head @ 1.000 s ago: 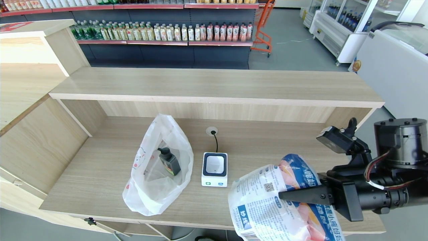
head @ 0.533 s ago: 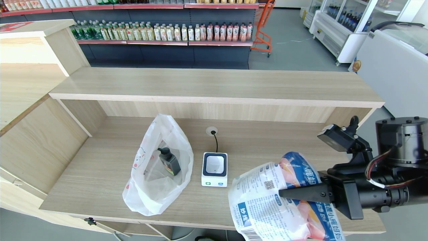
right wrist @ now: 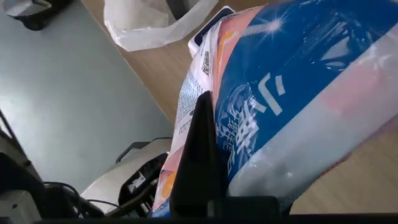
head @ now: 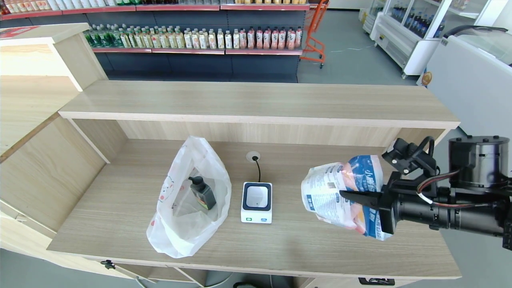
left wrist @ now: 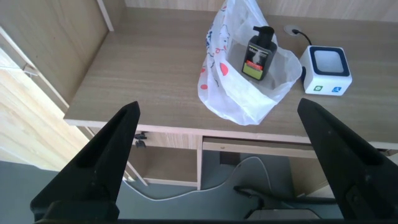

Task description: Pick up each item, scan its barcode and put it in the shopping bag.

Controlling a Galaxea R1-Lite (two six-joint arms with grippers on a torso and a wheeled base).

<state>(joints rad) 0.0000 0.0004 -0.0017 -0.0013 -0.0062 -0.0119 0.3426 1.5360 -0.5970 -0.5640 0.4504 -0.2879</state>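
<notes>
Standing on the wooden counter [head: 120, 224] near its front left corner is a white shopping bag [head: 188, 200] with its mouth open. A blue and white packet [head: 340, 176] hangs in the air over the right end of the counter. The right gripper [head: 352, 198] has closed its fingers tight on the packet, one on each side. The left gripper [left wrist: 219, 107] hangs out past the counter's front edge, its fingers spread wide with nothing in them. A small white scanner [head: 257, 202] sits in the middle of the counter, just beside the shopping bag. A dark pump bottle [head: 203, 194] stands up inside the shopping bag.
</notes>
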